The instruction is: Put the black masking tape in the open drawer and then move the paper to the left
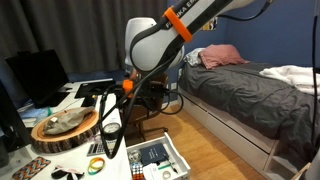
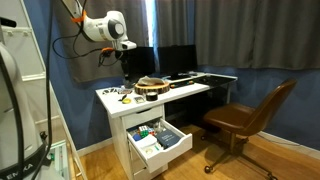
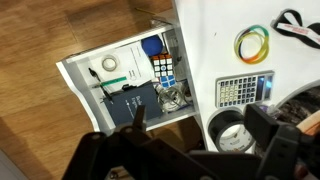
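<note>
Two fingers of claw spread wide, gripping nothing. Black masking tape lies flat on white surface, between my fingers in wrist view; open drawer just past surface edge.

A white table carries a round wooden slab and two dark monitors; a brown swivel chair stands on the wooden floor before it; in the wrist view a yellow-green ring lies on the table near a calculator, not touching it; a bed with a grey cover bears a reddish pillow.
</note>
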`<action>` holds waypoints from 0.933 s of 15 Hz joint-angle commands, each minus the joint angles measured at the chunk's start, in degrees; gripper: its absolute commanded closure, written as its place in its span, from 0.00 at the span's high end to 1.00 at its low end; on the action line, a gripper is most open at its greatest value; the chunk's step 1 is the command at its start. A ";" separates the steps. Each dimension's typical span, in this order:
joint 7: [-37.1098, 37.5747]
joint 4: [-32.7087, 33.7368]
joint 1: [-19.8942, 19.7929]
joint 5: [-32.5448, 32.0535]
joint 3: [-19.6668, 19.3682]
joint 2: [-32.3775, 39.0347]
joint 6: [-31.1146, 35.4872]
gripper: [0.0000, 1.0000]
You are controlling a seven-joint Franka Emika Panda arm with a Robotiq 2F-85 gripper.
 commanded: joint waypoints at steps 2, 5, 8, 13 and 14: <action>8.85 9.66 4.72 -6.27 -4.17 10.53 -0.43 1.00; 9.53 15.95 7.07 -6.65 -7.09 16.06 -0.85 1.00; 9.72 21.91 9.38 -6.72 -10.24 21.12 -0.43 1.00; 8.43 30.84 11.93 -5.92 -14.00 29.72 0.92 1.00; 8.65 32.39 12.55 -6.04 -14.83 31.15 0.91 1.00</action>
